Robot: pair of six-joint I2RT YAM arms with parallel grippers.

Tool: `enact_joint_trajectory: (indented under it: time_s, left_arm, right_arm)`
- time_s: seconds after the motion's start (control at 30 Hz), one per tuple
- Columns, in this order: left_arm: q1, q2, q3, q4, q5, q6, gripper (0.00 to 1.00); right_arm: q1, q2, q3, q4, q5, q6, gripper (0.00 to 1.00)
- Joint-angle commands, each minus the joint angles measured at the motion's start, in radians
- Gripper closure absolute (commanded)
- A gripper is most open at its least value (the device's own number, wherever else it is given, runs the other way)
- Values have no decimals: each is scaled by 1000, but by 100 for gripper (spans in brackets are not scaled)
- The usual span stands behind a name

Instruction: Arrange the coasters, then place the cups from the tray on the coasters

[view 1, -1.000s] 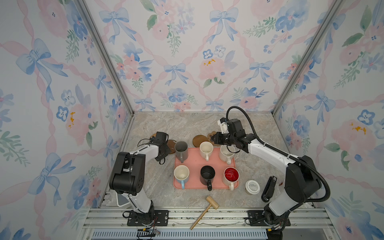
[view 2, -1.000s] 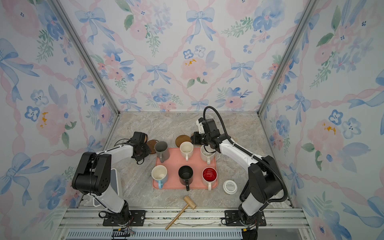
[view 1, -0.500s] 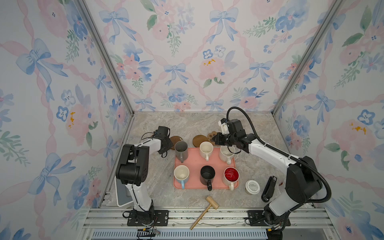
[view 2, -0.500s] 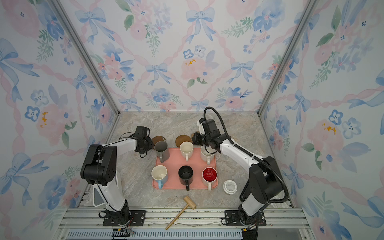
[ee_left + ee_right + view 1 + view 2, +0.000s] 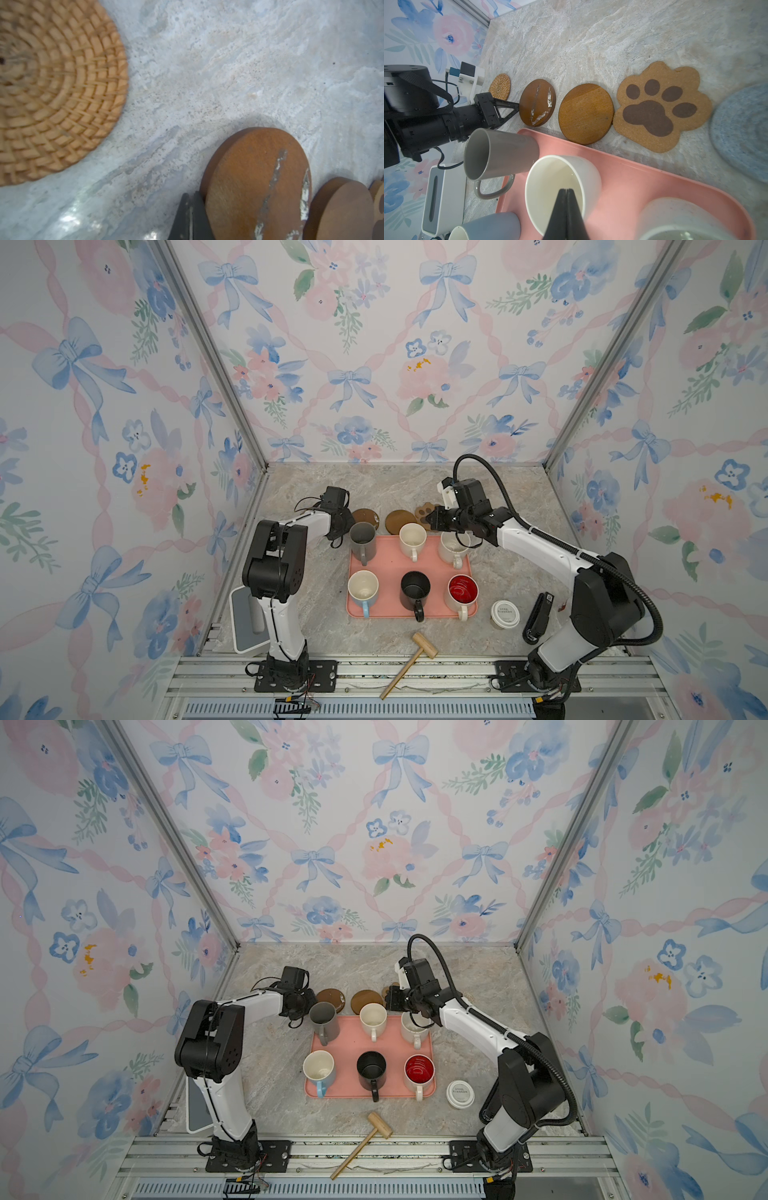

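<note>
My left gripper [image 5: 190, 195] is shut, its tips against the edge of a scratched brown wooden coaster [image 5: 537, 102], which shows in a top view [image 5: 365, 516]. A tan rattan coaster [image 5: 52, 93] lies apart on its far side. In a row follow a plain wooden coaster [image 5: 399, 520], a paw-shaped coaster [image 5: 662, 108] and a grey-blue woven coaster [image 5: 741, 135]. The pink tray [image 5: 390, 564] holds grey [image 5: 362, 537], cream [image 5: 412, 537], speckled white [image 5: 453, 545], light-blue [image 5: 363, 591], black [image 5: 414, 591] and red-lined [image 5: 462, 591] cups. My right gripper [image 5: 566, 190] hangs shut and empty over the cream cup.
A white-lidded paper cup [image 5: 505, 614] and a black tool [image 5: 538, 618] stand right of the tray. A wooden mallet [image 5: 409, 664] lies at the front edge. A white box [image 5: 249, 622] sits by the left arm's base. Patterned walls close in three sides.
My left gripper has swept right and toward the back, and the scratched wooden coaster has slid the same way, nearer the plain one. The right arm has barely moved.
</note>
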Motion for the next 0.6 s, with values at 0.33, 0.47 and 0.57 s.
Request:
enact_joint_trajectory:
  time_s: [0.33, 0.47, 0.57]
  left_arm:
    - [-27, 50, 18, -47, 21, 7, 100]
    - [-51, 57, 25, -47, 16, -1, 100]
    - [-56, 62, 26, -47, 16, -4, 100]
  right_arm:
    - [5, -10, 36, -25, 15, -18, 100]
    - [5, -2, 42, -23, 9, -18, 100]
    - [5, 0, 42, -23, 6, -19, 100]
